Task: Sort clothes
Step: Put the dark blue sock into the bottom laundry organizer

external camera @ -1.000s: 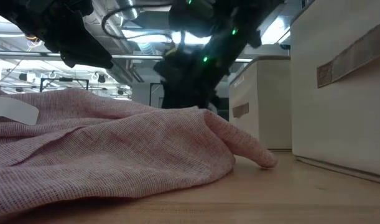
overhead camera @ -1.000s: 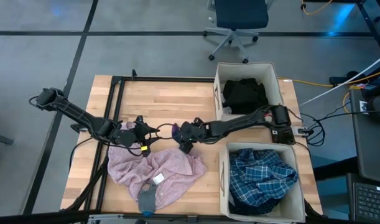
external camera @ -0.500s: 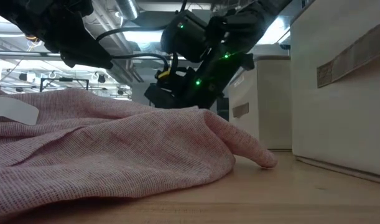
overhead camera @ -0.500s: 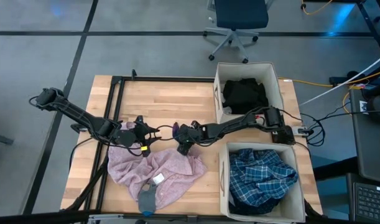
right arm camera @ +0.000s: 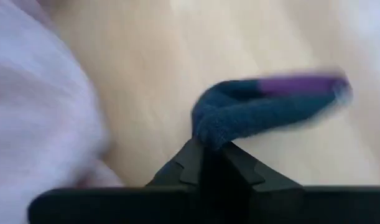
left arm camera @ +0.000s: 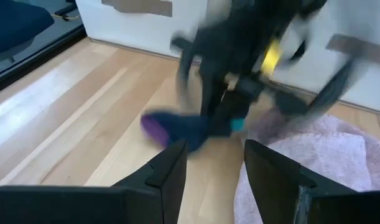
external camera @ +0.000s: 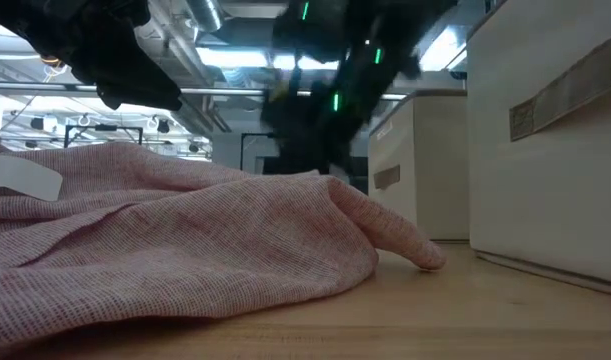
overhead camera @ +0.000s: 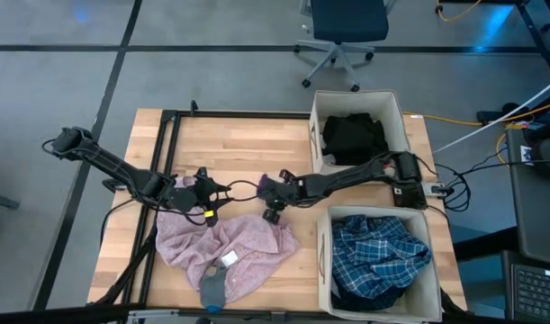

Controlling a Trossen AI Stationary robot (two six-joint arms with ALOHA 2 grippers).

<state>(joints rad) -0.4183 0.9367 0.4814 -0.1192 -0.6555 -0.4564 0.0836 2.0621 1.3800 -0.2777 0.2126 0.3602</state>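
A navy sock with a purple toe (right arm camera: 264, 106) is in my right gripper (overhead camera: 273, 207), which is shut on it near the table's middle, just past the far edge of a pale pink garment (overhead camera: 225, 245). The left wrist view shows the same sock (left arm camera: 177, 127) under the right arm. The pink garment lies spread on the wood, with a white tag (overhead camera: 229, 259) on it and a grey-teal piece (overhead camera: 211, 290) at its near edge. My left gripper (left arm camera: 217, 152) hovers open over the pink garment's far left part, with nothing between its fingers. My right gripper pinches a fold of the navy sock (right arm camera: 205, 134) between its two fingers, away from the purple toe. The fingers come from above, slanting down. The purple toe end (right arm camera: 305, 84) sticks out sideways from the hold. Whether any of the sock rests on the table, I cannot tell.
Two beige fabric bins stand at the table's right: the far one (overhead camera: 396, 112) holds black clothes, the near one (overhead camera: 324, 261) holds a blue plaid garment. A black frame (overhead camera: 166, 144) runs along the table's left part. An office chair (overhead camera: 342, 27) stands beyond the far edge.
My right gripper has shut and taken hold of the navy sock, then shifted a little toward the table's right edge with it. The pink garment has stayed where it was.
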